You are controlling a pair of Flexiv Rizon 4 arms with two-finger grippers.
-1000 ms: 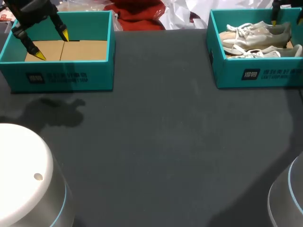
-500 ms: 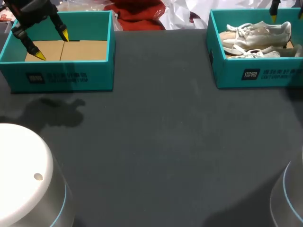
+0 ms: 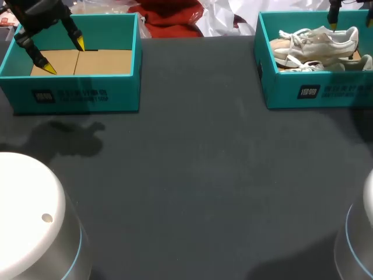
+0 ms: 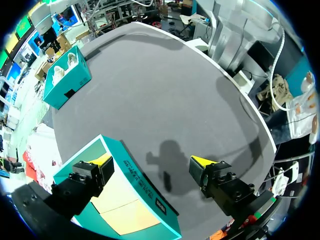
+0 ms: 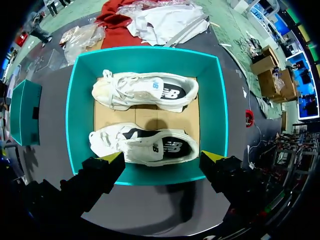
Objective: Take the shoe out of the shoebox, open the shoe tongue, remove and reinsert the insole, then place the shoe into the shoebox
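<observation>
Two white sneakers stand upright in the teal shoebox (image 3: 315, 90) at the far right: one at the back (image 3: 317, 39), one at the front (image 3: 326, 63). My right gripper (image 3: 351, 21) hangs open above that box, holding nothing. In the right wrist view both shoes (image 5: 145, 90) (image 5: 145, 145) lie on the cardboard floor, and the right gripper (image 5: 162, 157) is over the box's near wall (image 5: 150, 181). My left gripper (image 3: 64, 55) is open over a second, empty teal box (image 3: 76, 93) at the far left. In the left wrist view the left gripper (image 4: 152, 161) straddles that box's wall (image 4: 135, 175).
The dark table top (image 3: 198, 163) stretches between the two boxes. My arms' white bases stand at the near left (image 3: 29, 216) and near right (image 3: 361, 245) corners. The shoebox with the sneakers (image 4: 65, 82) shows far ahead of the left gripper.
My right gripper has risen and shifted over the shoebox, with the shoes showing about as much as before. The left arm has not moved.
</observation>
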